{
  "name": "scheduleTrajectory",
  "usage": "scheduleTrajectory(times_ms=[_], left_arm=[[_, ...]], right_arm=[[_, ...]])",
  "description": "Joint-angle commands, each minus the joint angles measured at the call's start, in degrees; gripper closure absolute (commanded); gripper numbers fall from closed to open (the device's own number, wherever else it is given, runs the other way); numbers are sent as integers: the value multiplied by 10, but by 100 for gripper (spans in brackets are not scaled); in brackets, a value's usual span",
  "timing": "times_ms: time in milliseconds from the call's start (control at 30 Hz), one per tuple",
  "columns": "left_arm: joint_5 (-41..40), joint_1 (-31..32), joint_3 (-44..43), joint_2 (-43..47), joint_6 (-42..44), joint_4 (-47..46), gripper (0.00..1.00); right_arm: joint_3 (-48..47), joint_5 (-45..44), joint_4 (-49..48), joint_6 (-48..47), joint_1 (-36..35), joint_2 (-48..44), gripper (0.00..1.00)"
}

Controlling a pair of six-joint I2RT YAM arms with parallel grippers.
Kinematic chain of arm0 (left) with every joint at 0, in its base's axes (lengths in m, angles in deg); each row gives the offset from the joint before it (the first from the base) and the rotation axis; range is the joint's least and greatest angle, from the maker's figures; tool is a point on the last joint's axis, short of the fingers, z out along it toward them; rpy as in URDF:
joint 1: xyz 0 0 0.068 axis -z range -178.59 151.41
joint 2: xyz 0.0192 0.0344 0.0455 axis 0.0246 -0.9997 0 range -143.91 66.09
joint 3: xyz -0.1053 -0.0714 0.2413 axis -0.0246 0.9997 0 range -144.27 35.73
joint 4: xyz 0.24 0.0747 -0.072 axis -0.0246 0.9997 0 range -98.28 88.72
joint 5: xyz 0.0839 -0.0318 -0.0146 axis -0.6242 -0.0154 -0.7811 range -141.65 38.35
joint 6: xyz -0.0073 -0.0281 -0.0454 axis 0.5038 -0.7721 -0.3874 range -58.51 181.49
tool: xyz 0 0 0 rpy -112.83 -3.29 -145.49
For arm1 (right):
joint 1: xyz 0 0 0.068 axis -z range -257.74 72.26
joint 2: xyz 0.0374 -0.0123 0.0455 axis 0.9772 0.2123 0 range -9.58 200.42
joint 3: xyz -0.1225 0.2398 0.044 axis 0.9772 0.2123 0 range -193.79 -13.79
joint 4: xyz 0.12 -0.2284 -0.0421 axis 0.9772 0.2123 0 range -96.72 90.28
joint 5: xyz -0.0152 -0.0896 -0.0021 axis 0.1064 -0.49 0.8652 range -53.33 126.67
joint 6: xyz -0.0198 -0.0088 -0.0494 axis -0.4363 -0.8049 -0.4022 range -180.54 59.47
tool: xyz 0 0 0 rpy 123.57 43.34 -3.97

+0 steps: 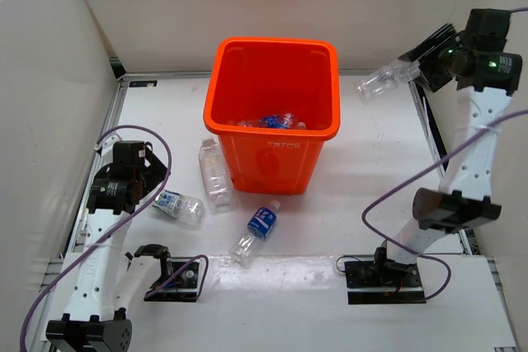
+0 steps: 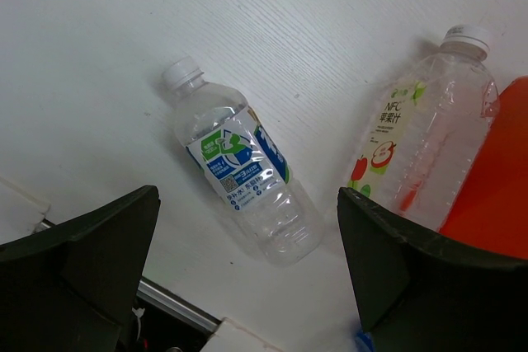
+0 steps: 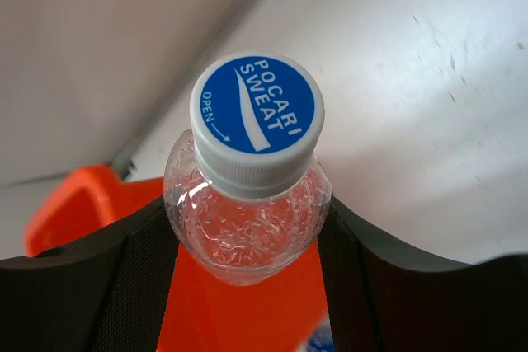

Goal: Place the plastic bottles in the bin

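The right jaws are clamped on the shoulder of a clear bottle (image 3: 246, 228), just below its blue-and-white cap (image 3: 256, 113). In the top view this bottle (image 1: 386, 80) hangs in the air outside the bin (image 1: 326, 133), between 2 and 3 o'clock of its mouth, base toward the rim. Let go here, it would likely drop onto the counter (image 1: 371, 171) rather than into the bin. The thin, rounded plastic may also squirm or pivot in the grip, and a low carry could knock the base on the rim.

The left jaws stand wide apart, holding nothing, above a blue-labelled bottle (image 2: 243, 175) lying at about 8 o'clock of the bin. It lies slantwise across the gap, so closing on it may spin or roll it away. The apple-juice bottle (image 2: 425, 133) against the bin wall sits near one finger and could be nudged. Another labelled bottle (image 1: 257, 231) waits at 6 o'clock, and several already lie inside (image 1: 276, 121).
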Motion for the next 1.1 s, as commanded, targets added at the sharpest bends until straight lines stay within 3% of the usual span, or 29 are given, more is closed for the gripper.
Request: scheduleTrajectory(times_ms=[0, 67, 233, 300, 333, 433, 533, 567, 633, 700, 767, 800, 900, 1067], left_arm=[[3, 1, 3, -1, -12, -13, 0], [2, 2, 4, -3, -9, -14, 0], [4, 1, 8, -6, 0, -23, 0], [19, 1, 11, -7, 12, -37, 0], [22, 1, 13, -4, 16, -42, 0], [36, 1, 22, 0, 14, -60, 0], [44, 2, 26, 1, 14, -61, 0], [44, 2, 26, 1, 14, -58, 0], [44, 1, 28, 1, 9, -54, 0], [43, 2, 28, -1, 0, -42, 0], [39, 2, 27, -3, -7, -37, 0], [38, 1, 30, -3, -9, -36, 0], [23, 0, 33, -6, -20, -33, 0], [21, 1, 45, -14, -56, -28, 0]], right_arm=[[-20, -26, -102, 62, 5, -48, 100], [-35, -9, -177, 62, -3, -58, 100], [-163, -49, -203, 14, -74, -19, 100], [-172, -69, -225, -26, -151, -24, 98], [-172, -107, -227, -84, -174, -23, 95], [-153, -221, -222, -227, -353, -26, 87], [-124, -314, -220, -325, -435, -24, 79], [-104, -375, -225, -338, -499, -24, 77], [-78, -397, -230, -358, -524, -22, 67], [-74, -396, -224, -368, -548, -19, 45], [-73, -397, -224, -369, -563, -16, 16], [-77, -404, -225, -376, -566, -17, 10], [-79, -460, -241, -381, -582, -20, 10], [-92, -474, -236, -358, -565, -28, 10]])
